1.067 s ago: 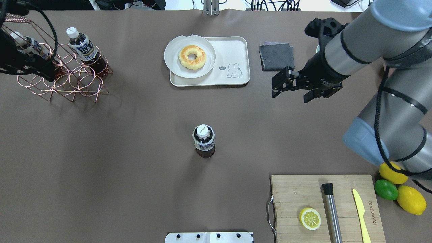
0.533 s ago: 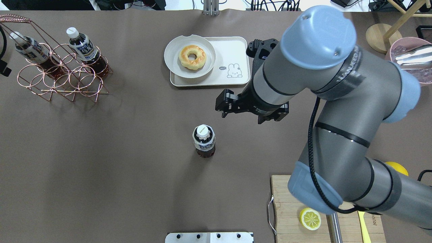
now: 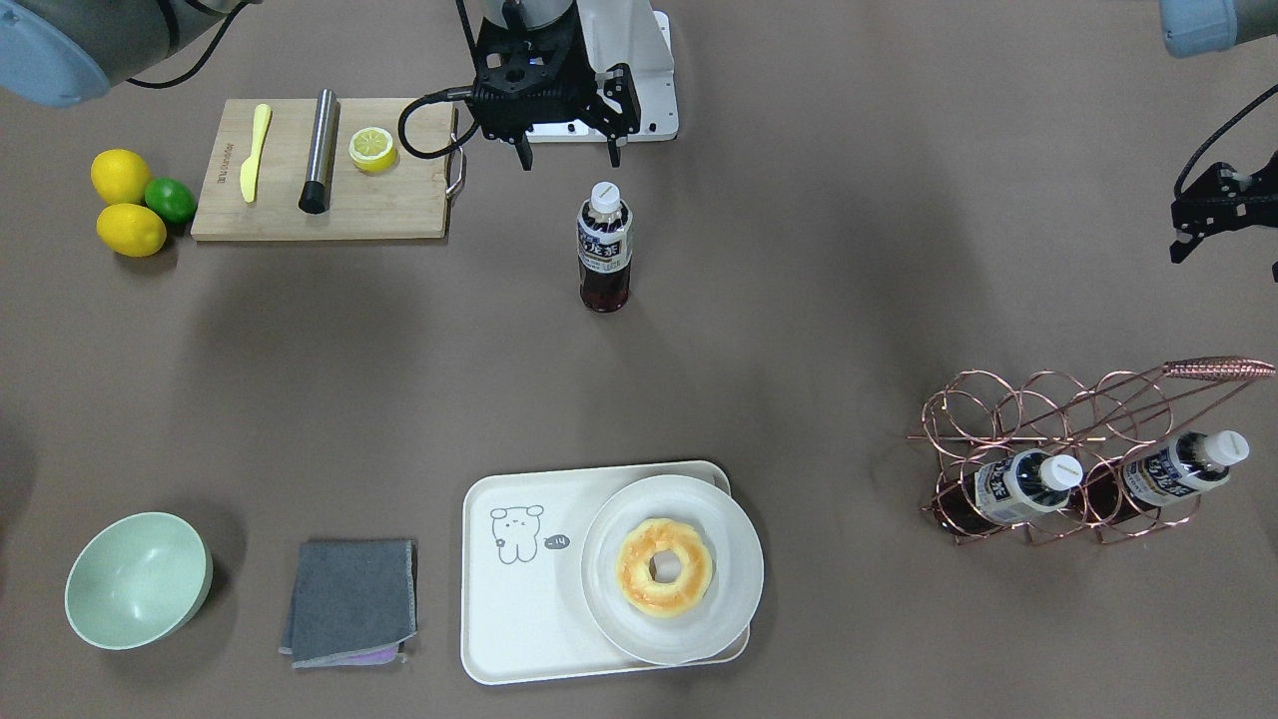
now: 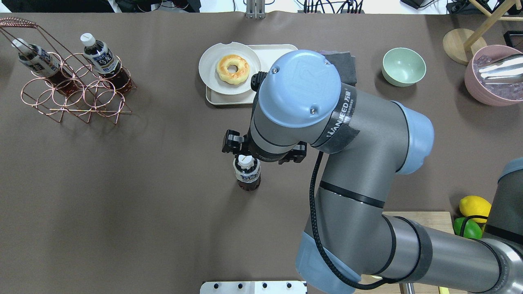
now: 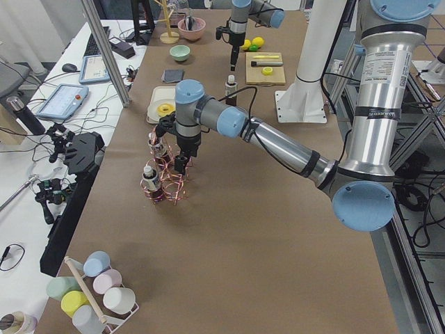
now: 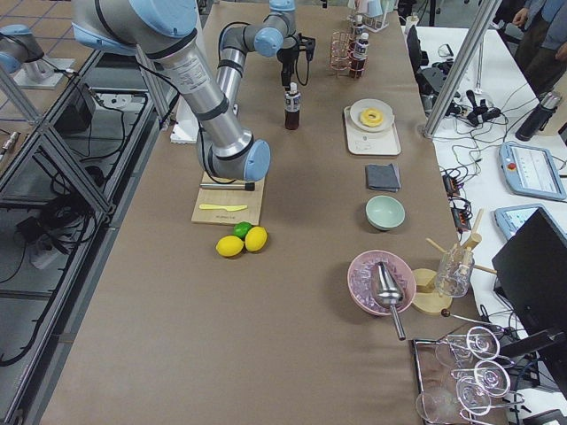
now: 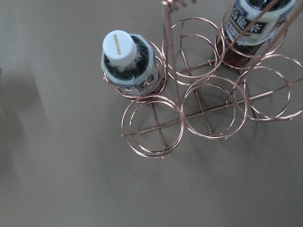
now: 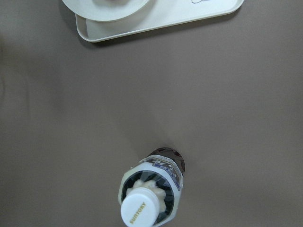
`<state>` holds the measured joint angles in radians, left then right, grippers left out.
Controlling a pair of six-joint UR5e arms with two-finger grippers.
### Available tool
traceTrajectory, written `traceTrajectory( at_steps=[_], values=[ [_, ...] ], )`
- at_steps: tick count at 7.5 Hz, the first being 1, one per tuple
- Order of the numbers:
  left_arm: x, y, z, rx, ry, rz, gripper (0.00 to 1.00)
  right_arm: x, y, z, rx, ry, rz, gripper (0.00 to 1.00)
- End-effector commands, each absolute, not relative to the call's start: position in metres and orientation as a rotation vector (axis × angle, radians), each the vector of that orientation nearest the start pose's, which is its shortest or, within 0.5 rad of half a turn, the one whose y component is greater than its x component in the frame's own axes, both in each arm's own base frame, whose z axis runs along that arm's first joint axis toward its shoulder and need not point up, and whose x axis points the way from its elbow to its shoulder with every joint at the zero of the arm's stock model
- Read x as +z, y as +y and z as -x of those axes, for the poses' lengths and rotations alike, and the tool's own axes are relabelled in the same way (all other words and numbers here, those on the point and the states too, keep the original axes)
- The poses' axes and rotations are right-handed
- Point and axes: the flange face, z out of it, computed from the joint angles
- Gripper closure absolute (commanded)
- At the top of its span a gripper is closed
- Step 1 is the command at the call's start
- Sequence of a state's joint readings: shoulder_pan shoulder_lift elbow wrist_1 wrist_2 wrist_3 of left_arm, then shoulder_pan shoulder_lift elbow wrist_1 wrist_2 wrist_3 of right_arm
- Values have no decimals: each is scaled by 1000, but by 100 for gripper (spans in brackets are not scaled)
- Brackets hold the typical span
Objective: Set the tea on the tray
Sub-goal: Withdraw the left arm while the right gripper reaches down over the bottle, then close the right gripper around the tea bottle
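Nothing is being carried yet: the tea is being left standing mid-bench, ungrasped. The right pincer is being positioned released just above it. Grasping and moving to the far tray are being awaited.

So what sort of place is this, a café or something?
Probably a robotics lab, dressed like a café: a big robot arm over the table, a control tablet and loose cables alongside, and a donut and bottled tea laid out.
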<state>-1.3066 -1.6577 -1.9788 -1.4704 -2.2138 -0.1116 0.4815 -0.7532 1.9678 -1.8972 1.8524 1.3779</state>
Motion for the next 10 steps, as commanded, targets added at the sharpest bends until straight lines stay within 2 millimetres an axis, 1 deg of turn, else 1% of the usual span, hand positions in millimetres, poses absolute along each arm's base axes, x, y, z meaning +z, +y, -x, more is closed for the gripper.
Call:
traceTrajectory(
  at_steps=[1, 2, 3, 4, 6, 7, 8, 9, 10],
  values=[
    [445, -501, -54, 275, 691, -255, 3, 60, -369, 508, 119, -870, -66, 13],
    [446, -501, -54, 275, 691, -252, 3, 58, -376, 521, 79, -848, -82, 14],
    [450, -498, -54, 275, 692, -257, 3, 57, -377, 524, 68, -842, -85, 17],
    [454, -496, -53, 277, 694, -268, 3, 59, -377, 524, 68, -839, -84, 22],
    [457, -497, -53, 274, 695, -264, 3, 65, -379, 526, 74, -826, -89, 41],
    [457, -498, -54, 274, 695, -264, 3, 65, -381, 529, 75, -822, -87, 49],
    [459, -499, -54, 271, 695, -261, 3, 63, -381, 529, 75, -823, -88, 59],
    [458, -499, -55, 273, 695, -261, 3, 66, -382, 531, 76, -818, -86, 82],
    [456, -501, -55, 273, 696, -265, 3, 65, -383, 529, 69, -818, -93, 100]
  ],
)
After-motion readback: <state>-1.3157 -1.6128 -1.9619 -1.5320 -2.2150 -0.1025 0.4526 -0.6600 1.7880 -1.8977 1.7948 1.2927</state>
